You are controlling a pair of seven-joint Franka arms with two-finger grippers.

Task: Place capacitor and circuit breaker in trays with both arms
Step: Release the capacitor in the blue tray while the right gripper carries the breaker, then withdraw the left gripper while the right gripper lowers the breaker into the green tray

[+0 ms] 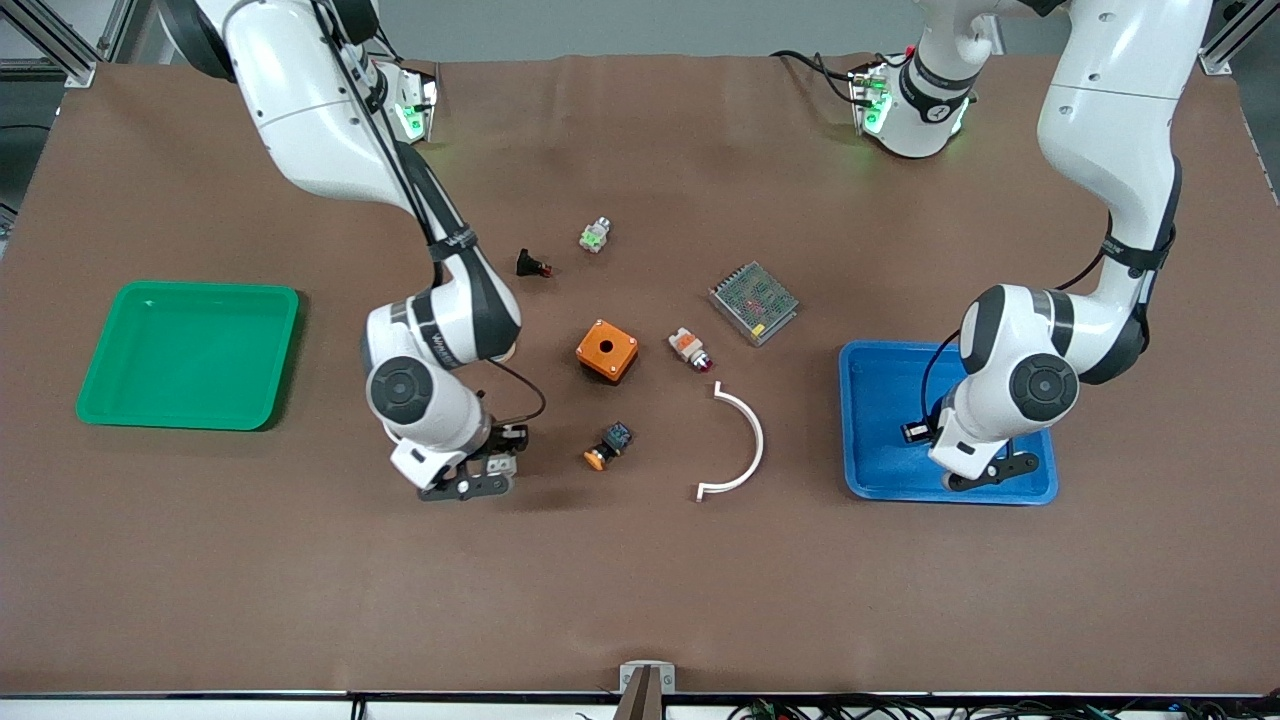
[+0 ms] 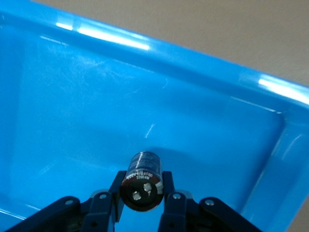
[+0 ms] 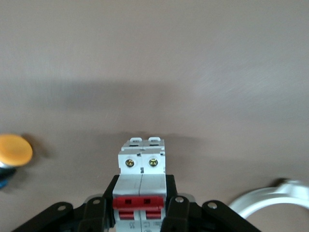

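- The capacitor (image 2: 141,181), a small black cylinder with a shiny round end, is being gripped between the fingers of the left pincer (image 2: 141,200), low over the floor of the blue plastic tray (image 1: 880,470) near its middle.
- A release here is judged fine: the fingers should be opened only once the cylinder is resting on the tray floor, since a round body may roll toward the tray wall.
- The circuit breaker (image 3: 141,186), a white-grey rectangular block with red switch levers, is being clamped by the right pincer (image 3: 141,212) just above the brown bench (image 1: 640,580), beside the black-blue push button with orange cap (image 1: 608,446).
- The green plastic tray (image 1: 190,352) at the right arm's end is being left empty; it is judged the likely target for the breaker.
- The block should be lifted straight up before being carried, so the push button is not being knocked.
- The white curved plastic strip (image 1: 738,445), the orange square box (image 1: 606,350) and the white-orange indicator lamp (image 1: 690,348) are lying between the two arms, well apart from both pincers.
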